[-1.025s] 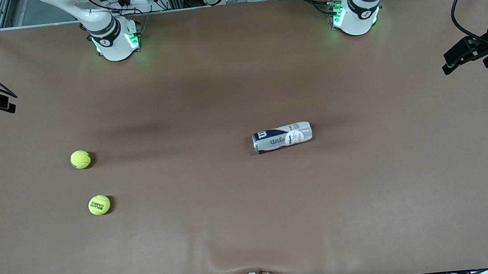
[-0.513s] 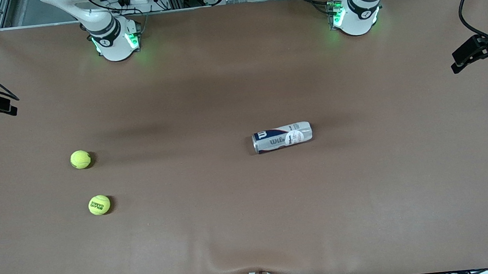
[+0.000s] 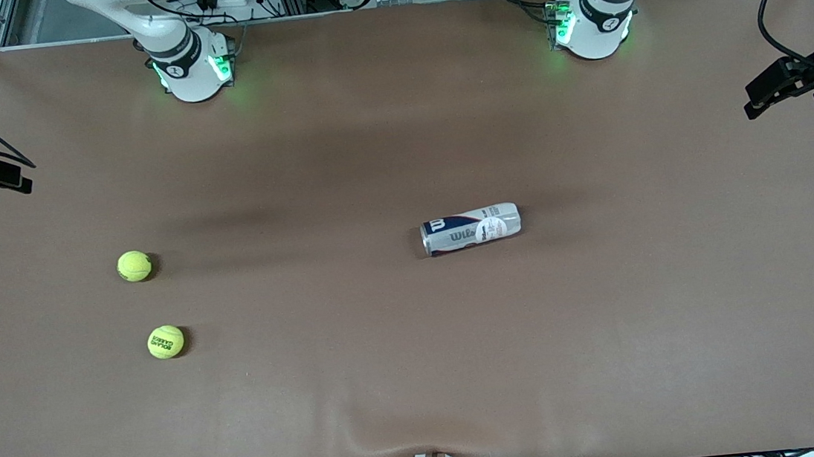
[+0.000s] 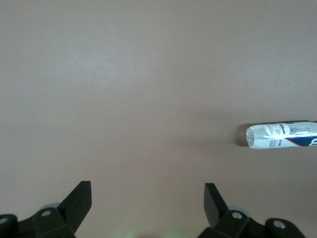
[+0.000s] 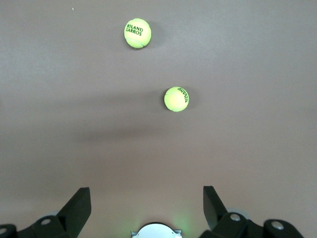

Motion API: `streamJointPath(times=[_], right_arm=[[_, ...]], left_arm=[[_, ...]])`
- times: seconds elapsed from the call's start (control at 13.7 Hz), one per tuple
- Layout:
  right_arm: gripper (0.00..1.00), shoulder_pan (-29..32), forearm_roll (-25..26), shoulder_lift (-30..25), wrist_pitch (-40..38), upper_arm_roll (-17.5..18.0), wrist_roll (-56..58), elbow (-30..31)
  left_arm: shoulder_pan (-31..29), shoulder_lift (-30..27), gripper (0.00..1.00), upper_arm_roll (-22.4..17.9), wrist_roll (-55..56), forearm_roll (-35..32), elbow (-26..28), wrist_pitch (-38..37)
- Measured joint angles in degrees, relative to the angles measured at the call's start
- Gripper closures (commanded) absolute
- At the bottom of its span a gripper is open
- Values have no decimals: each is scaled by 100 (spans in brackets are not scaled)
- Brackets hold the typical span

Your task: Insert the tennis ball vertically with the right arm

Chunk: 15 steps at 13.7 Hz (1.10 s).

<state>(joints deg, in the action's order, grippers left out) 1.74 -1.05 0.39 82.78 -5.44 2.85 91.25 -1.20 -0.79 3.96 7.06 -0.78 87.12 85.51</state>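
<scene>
Nothing started on the insert yet. Two tennis balls sit on the worktop [image 3: 421, 376] toward the right arm's end: one ball [image 3: 134, 266] with faint print, and the Roland Garros ball [image 3: 165, 342] nearer the front camera, well apart from each other. The Wilson can [image 3: 470, 229] lies on its side mid-worktop, long axis running roughly along the worktop's length, slightly skewed; which end is open I can't tell. Key relation: the balls are on the right arm's side, the can is closer to the left arm's side and it's horizontal, so my read is that a vertical insert needs the can stood up first, probably by the left arm. Right gripper [image 5: 147, 203] is up high at the worktop's edge at its own end, jaws fully spread, holding nothing; its wrist view looks down on both balls, faint-print ball [image 5: 176, 99] closer to it than the Roland Garros one [image 5: 137, 33]. Left gripper [image 4: 147, 201] hangs high at the other end, also wide open and empty, with the can's end [image 4: 281, 136] off to one side in its wrist view.
</scene>
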Motion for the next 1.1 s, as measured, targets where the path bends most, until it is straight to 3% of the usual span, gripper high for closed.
streamJointPath(times=[1.1], right_arm=[[0,0,0,11,40,0,0,56]], left_arm=[[-32,258,0,-47,-5,61,-12,-14]])
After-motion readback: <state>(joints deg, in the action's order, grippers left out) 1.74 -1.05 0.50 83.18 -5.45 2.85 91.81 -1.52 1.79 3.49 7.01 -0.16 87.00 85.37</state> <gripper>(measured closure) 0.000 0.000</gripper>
